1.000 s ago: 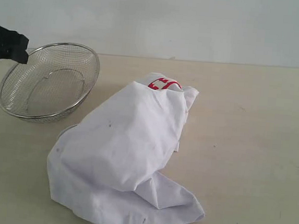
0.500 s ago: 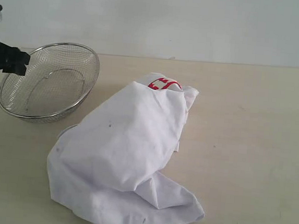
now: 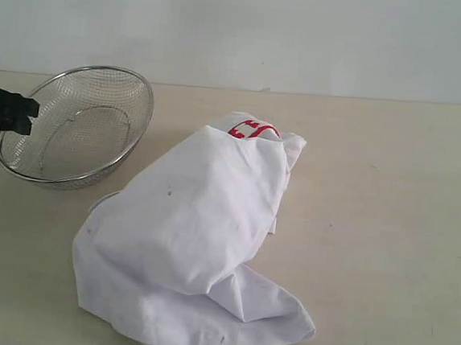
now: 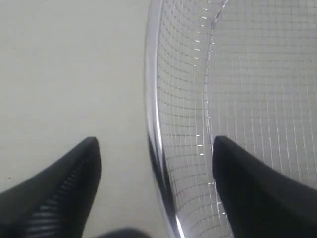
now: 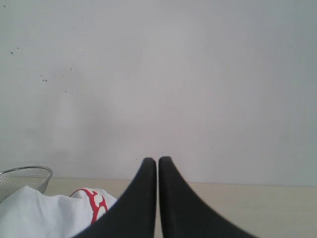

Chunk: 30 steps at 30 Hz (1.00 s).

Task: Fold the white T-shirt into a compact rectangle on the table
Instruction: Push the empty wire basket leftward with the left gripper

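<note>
Fingers on the left (image 4: 64,188) are all that moved: the shirt (image 3: 192,242) lies as before, crumpled on the near desk (image 3: 386,235), while behind it they have sunk lower, spread wide and empty astride the bowl (image 3: 81,123) rim, so folding hasn't begun. Right fingers (image 5: 143,198), pressed shut on nothing, sit outside the wide view, and most of the red band (image 3: 254,129) is buried.

The T-shirt (image 3: 193,234) lay heaped on the table (image 3: 386,235), about midway between its left and right edges and reaching toward the near edge. The wire mesh bowl (image 3: 77,127) sat behind and left of it, toward the far left corner, just beside the cloth. The left gripper (image 4: 156,143) straddled the bowl's left rim, one finger inside, one outside.
</note>
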Each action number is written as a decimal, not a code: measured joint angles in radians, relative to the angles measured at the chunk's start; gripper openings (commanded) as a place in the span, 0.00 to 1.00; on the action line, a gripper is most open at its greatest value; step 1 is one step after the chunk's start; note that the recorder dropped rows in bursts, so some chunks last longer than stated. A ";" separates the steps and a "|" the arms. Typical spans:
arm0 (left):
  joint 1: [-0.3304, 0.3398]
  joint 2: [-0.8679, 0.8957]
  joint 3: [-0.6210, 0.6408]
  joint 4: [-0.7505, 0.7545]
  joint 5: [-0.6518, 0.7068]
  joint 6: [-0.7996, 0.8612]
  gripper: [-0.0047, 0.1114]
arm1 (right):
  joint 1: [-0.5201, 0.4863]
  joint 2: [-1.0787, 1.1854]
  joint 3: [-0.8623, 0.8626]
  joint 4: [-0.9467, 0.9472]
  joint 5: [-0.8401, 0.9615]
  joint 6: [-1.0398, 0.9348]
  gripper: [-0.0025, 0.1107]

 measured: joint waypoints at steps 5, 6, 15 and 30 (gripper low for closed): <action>0.000 0.012 0.000 -0.002 -0.015 0.000 0.29 | 0.000 0.000 0.000 0.000 0.000 0.000 0.02; 0.000 0.012 0.000 -0.002 -0.020 0.000 0.23 | 0.000 0.000 0.000 0.000 0.000 0.000 0.02; 0.000 0.012 0.000 -0.031 -0.030 -0.013 0.08 | 0.000 0.000 0.000 0.000 0.000 0.000 0.02; 0.059 0.012 0.000 -0.020 -0.027 -0.105 0.08 | 0.000 0.000 0.000 0.000 0.000 0.000 0.02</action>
